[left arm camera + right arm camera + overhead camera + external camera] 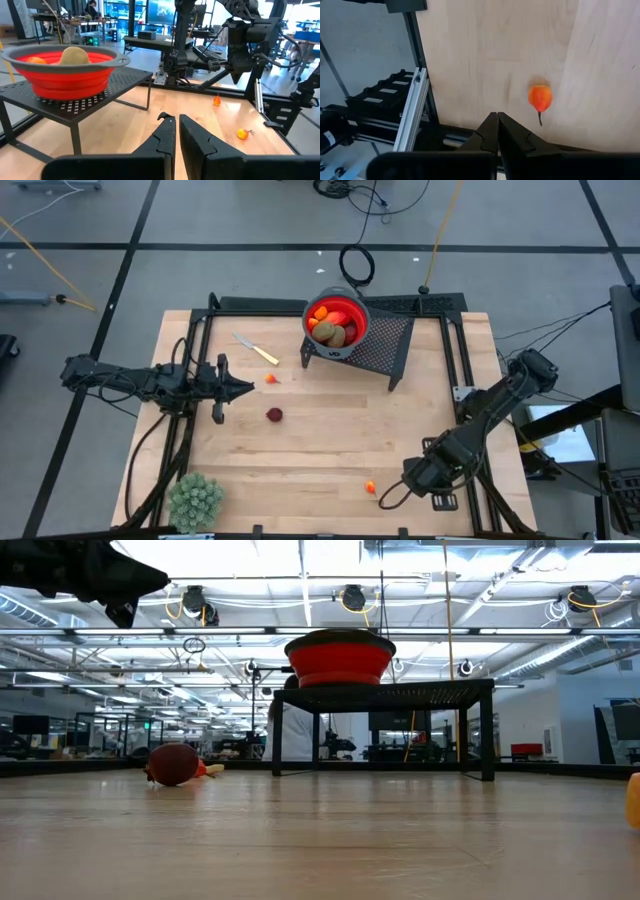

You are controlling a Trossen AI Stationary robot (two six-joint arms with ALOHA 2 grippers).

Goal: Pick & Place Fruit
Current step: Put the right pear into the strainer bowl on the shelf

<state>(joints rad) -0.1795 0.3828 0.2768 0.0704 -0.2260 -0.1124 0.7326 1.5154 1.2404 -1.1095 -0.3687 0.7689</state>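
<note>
My right tool (497, 131), clenched empty, hovers just beside the tiny orange fruit (540, 97); it looks light, smooth and roll-prone, so I'd pinch its round middle.

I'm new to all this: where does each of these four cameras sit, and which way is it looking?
High view: above the wooden table, looking straight down; both dark arms show.
Low view: at table-top height, looking level at the dark red round fruit; one arm overhead.
Left wrist view: on the left arm, looking over the shut left gripper across the table.
Right wrist view: on the right arm, looking down past the shut right gripper.
Shared: high and left wrist views both show the red collapsible bowl on its black mesh stand.
</note>
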